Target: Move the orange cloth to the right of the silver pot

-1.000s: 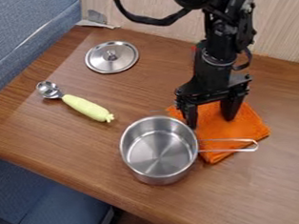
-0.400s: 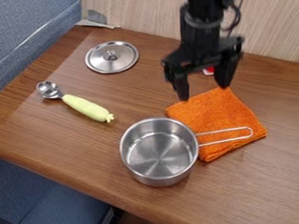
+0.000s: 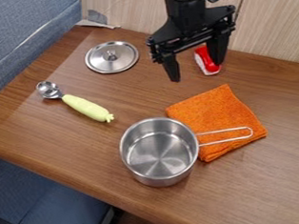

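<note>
The silver pot [image 3: 157,176] is nearest, its wire handle now angled slightly more toward the far side than in the earliest frame and reaching over the orange cloth [image 3: 209,112]. The cloth lies on the counter [image 3: 258,179] to the pot's right and farther back, folded into a rough square with layered near edges. Beyond it, the pincer [image 3: 196,68] has risen away from the cloth, wide open and holding nothing.

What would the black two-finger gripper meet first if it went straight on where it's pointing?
Likely the brown wooden table, just behind the folded orange cloth; how high the gripper hangs is unclear, so the cloth's far corner might come first.
</note>
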`<state>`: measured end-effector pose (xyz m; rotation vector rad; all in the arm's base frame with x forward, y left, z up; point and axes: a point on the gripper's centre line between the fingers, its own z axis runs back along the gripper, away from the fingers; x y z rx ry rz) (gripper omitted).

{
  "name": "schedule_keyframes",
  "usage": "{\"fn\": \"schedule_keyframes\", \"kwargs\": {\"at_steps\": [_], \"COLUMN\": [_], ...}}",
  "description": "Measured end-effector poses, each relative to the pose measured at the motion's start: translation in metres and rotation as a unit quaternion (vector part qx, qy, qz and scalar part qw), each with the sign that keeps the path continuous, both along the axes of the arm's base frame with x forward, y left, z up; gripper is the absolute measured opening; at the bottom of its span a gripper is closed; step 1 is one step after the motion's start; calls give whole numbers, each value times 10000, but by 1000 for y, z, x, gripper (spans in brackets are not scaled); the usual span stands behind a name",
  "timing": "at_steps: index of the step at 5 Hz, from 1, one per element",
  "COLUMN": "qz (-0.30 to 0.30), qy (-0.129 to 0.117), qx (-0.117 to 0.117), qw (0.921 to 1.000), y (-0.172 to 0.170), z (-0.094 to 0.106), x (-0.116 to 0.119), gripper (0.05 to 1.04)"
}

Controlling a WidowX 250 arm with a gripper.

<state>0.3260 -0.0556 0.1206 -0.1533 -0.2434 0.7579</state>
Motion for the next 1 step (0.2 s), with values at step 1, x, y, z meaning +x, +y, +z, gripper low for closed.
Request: {"fn": "schedule_keyframes", "kwargs": {"at_steps": [1], "qz": [-4], "qy": [22], "qx": [7], "qw": [10000], "y": [2], "z": [-1], "x": [0], "gripper": [999]}}
